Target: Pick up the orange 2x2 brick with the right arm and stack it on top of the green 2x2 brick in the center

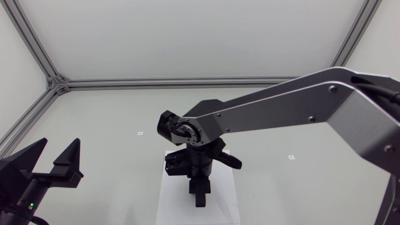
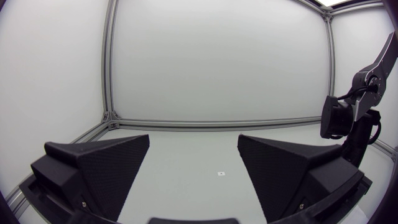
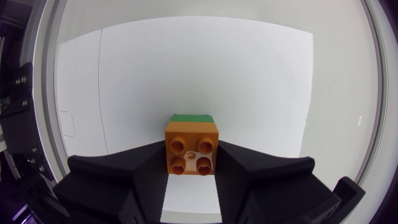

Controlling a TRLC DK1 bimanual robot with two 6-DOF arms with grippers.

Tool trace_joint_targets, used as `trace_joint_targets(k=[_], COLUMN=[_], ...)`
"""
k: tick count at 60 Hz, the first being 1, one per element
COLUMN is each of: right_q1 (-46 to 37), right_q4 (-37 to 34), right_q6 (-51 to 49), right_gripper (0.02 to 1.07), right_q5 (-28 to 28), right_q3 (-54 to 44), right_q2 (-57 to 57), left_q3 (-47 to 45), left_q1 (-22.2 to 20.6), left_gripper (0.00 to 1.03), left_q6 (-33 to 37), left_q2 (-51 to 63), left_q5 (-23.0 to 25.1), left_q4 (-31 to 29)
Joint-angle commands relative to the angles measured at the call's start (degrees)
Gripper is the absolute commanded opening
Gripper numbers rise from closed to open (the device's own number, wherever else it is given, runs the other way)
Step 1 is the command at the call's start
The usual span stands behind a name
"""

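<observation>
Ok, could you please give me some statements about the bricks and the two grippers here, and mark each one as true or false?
1. The orange 2x2 plastic brick sits between the fingers of the matte black right gripper. True.
2. The green plastic brick lies far from the orange one. False: its edge shows right against the orange brick, just ahead of it.
3. The matte black left gripper holds a brick. False: it is open and empty.
4. The right arm reaches over a white paper sheet. True.
5. The orange brick shows six studs. False: it shows four.
</observation>
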Motion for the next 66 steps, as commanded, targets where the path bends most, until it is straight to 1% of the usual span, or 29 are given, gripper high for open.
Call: trace_joint_targets(k=[1, 38, 43, 53, 56, 60, 62, 64, 66], right_q1=[0.55, 0.28, 0.37, 0.28, 0.28, 0.11, 0.11, 0.11, 0.11], right_q4=[-0.62, -0.36, -0.18, -0.1, -0.01, -0.01, -0.01, 0.08, 0.17], right_q6=[-0.98, -0.98, -0.98, -0.98, -0.89, -0.89, -0.8, -0.8, -0.8], right_gripper=[0.38, 0.38, 0.39, 0.54, 0.62, 0.76, 0.91, 1.03, 1.03], right_q5=[-0.15, -0.06, -0.06, -0.06, -0.06, -0.06, -0.06, -0.06, -0.06], right_q3=[-1.08, -2.4, -2.4, -2.22, -2.22, -2.13, -2.05, -2.05, -2.05], right_q2=[0.97, 0.53, 0.62, 0.53, 0.53, 0.53, 0.53, 0.53, 0.53], left_q3=[-2.35, -2.35, -2.35, -2.35, -2.35, -2.35, -2.35, -2.35, -2.35], left_q1=[0.16, 0.16, 0.16, 0.16, 0.16, 0.16, 0.16, 0.16, 0.16], left_gripper=[0.99, 0.99, 0.99, 0.99, 0.99, 0.99, 0.99, 0.99, 0.99], left_q6=[0.73, 0.73, 0.73, 0.73, 0.73, 0.73, 0.73, 0.73, 0.73], left_q2=[-0.45, -0.45, -0.45, -0.45, -0.45, -0.45, -0.45, -0.45, -0.45], left_q5=[0.23, 0.23, 0.23, 0.23, 0.23, 0.32, 0.23, 0.23, 0.23], left_q4=[-0.84, -0.84, -0.84, -0.84, -0.84, -0.84, -0.84, -0.84, -0.76])
